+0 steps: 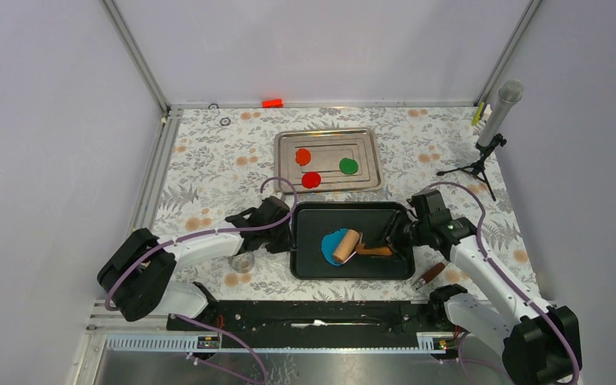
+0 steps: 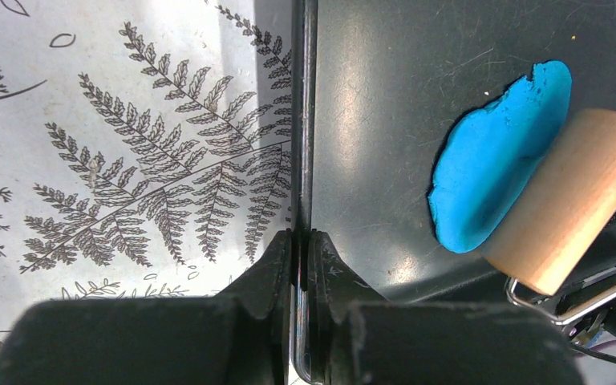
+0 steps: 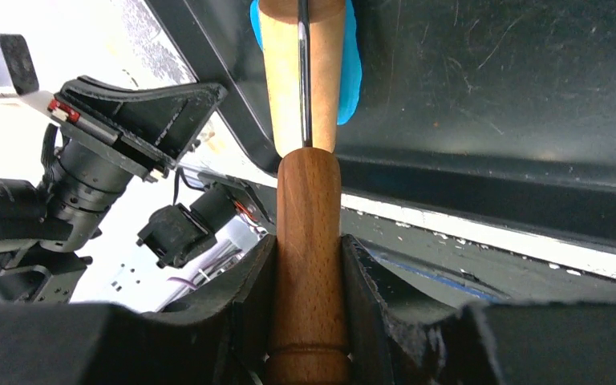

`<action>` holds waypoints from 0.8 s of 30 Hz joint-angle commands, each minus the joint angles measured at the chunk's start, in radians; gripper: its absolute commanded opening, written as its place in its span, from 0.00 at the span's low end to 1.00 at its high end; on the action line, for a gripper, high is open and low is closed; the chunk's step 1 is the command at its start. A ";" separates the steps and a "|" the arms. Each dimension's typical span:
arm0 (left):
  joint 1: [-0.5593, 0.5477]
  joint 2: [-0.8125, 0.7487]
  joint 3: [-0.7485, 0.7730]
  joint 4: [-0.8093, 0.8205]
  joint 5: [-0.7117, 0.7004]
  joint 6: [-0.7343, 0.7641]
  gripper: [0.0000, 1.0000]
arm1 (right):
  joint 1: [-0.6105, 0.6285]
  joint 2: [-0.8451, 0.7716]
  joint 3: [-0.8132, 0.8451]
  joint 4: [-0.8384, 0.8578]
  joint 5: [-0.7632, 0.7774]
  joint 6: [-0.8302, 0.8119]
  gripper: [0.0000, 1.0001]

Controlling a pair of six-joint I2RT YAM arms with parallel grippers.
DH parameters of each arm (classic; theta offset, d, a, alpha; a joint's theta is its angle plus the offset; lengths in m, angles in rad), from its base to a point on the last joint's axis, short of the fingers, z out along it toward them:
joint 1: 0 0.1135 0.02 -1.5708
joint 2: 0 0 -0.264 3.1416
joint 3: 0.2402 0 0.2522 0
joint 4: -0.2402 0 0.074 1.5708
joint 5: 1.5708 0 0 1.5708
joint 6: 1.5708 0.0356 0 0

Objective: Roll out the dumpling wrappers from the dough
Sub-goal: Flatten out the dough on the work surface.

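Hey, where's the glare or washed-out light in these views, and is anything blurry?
Top view: evenly lit, sharp, mild sheen on the steel tray. Left wrist: soft glare patches on the black tray, the roller shading the blue dough. Right wrist: background beside the tray blown out white, wooden handle sharp.

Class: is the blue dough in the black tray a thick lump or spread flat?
Spread flat: the dough lies as a thin uneven sheet on the black tray, partly under the roller.

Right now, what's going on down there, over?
Left fingers pinching black tray rim. Right fingers shut on roller handle. Roller resting on blue dough, a flattened sheet. Nothing blocking it.
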 commanded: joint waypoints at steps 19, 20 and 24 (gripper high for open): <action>0.004 -0.036 0.027 -0.004 0.027 0.016 0.00 | 0.004 0.113 0.004 -0.069 0.062 -0.124 0.00; 0.004 -0.034 0.030 -0.004 0.031 0.017 0.00 | 0.005 0.091 0.017 -0.109 0.085 -0.139 0.00; 0.004 -0.033 0.039 -0.008 0.034 0.020 0.00 | 0.004 0.029 0.018 -0.175 0.120 -0.151 0.00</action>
